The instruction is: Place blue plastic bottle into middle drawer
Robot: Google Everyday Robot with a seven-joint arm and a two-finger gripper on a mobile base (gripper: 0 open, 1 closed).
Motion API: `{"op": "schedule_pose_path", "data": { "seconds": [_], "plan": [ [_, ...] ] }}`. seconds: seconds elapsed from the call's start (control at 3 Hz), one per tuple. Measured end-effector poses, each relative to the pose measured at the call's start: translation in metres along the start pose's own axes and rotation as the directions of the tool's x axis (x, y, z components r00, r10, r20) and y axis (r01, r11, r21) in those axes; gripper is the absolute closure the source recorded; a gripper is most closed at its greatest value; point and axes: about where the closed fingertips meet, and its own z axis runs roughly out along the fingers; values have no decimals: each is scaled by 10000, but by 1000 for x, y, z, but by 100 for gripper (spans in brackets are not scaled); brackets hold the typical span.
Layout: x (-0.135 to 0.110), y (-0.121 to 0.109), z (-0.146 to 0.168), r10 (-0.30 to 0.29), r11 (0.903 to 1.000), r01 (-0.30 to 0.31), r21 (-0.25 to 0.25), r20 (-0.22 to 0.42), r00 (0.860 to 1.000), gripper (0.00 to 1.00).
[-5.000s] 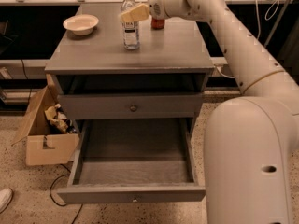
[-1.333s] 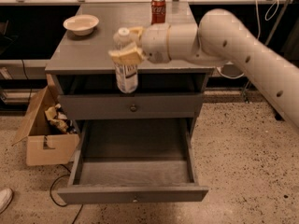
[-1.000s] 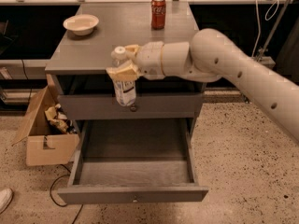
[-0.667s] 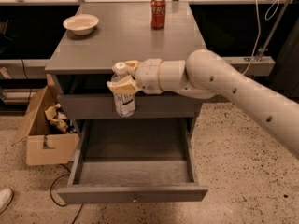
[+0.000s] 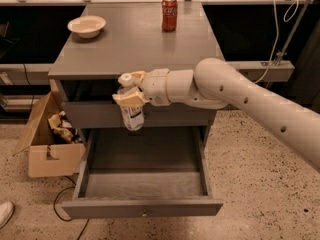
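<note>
My gripper (image 5: pixel 131 95) is shut on the blue plastic bottle (image 5: pixel 131 115), a slim clear bottle with a white cap and a printed label. It holds the bottle upright in the air in front of the cabinet, level with the closed upper drawer front. The middle drawer (image 5: pixel 142 185) is pulled wide open below it, with a flat grey floor that holds nothing. The bottle hangs above the drawer's back left part, well clear of the floor.
On the cabinet top (image 5: pixel 135 39) stand a red cola can (image 5: pixel 169 13) at the back and a pale bowl (image 5: pixel 87 26) at the back left. A cardboard box (image 5: pixel 47 141) with crumpled paper sits on the floor to the left. A dark cable (image 5: pixel 62 204) lies by the drawer's left front corner.
My gripper has carried the bottle off the cabinet top, forward over its front edge and downward. It now hangs lower, in front of the upper drawer front and over the open drawer.
</note>
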Motion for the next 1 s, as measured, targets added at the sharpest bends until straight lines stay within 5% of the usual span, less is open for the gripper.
{"op": "schedule_pose_path", "data": {
  "seconds": [0.33,1.0],
  "plan": [
    [65,27,1,640,9972,-612,427,-669,9957,100],
    [171,53,-2,1503,9754,-1342,1747,-822,9852,100]
  ]
}}
